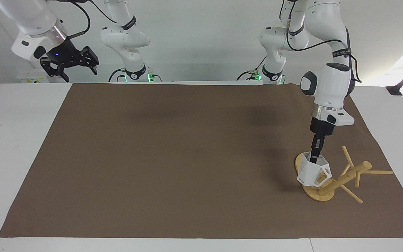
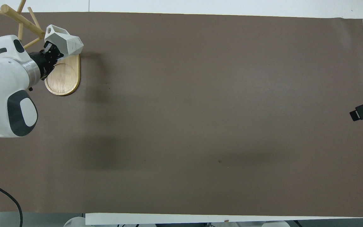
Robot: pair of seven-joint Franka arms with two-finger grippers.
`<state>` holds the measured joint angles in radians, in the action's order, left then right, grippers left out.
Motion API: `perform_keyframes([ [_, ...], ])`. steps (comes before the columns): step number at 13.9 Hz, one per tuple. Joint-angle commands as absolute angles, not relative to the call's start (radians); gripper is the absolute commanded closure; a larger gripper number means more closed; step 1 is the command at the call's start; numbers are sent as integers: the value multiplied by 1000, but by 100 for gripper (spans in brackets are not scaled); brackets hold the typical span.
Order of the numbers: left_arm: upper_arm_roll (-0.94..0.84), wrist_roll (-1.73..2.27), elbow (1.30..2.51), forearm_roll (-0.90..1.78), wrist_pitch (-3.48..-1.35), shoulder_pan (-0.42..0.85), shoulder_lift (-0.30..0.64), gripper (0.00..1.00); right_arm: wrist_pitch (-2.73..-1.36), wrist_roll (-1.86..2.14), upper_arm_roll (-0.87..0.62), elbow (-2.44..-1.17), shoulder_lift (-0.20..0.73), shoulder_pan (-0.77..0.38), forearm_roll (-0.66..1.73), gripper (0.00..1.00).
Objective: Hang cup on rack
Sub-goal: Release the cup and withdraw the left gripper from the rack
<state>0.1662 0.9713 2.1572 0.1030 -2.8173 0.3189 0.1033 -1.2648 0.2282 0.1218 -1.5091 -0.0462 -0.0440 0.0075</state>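
Brown table [image 1: 187,157], left-arm end: my left gripper [image 1: 315,158] fingers [image 2: 51,53] pinch the cup [image 1: 311,172] rim, above the rack [image 1: 341,178] base. Right gripper [image 1: 70,63] waits raised, fingers spread.

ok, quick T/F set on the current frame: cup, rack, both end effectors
1. The left end effector is shut on the cup. True.
2. The cup hangs from a peg of the rack. False: it is held over the rack's base, handle toward the post, already on a peg but not yet let go.
3. The rack stands at the left arm's end of the table. True.
4. The right end effector is over the rack. False: it is raised, open and empty, at the right arm's end of the table, where that arm waits.
5. A second cup sits on the brown mat. False: only one cup is in view.
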Motion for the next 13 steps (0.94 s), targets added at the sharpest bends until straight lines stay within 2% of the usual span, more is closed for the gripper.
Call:
perform_keyframes([
  [1,163,974,2169,113,-2744,287,84,0,-1270,118,143,-1543,-57,-74,-23,1],
  [4,164,1026,2160,115,-2628,302,43,0,-1272,115,146,-1557,-49,-54,-12,1],
  [9,156,1069,2152,103,-2110,350,-181,0,-1272,94,146,-1563,-51,-35,-12,1],
  [13,170,933,2048,-37,-1899,327,-207,0,-1295,80,146,-1563,-49,-31,-26,1],
])
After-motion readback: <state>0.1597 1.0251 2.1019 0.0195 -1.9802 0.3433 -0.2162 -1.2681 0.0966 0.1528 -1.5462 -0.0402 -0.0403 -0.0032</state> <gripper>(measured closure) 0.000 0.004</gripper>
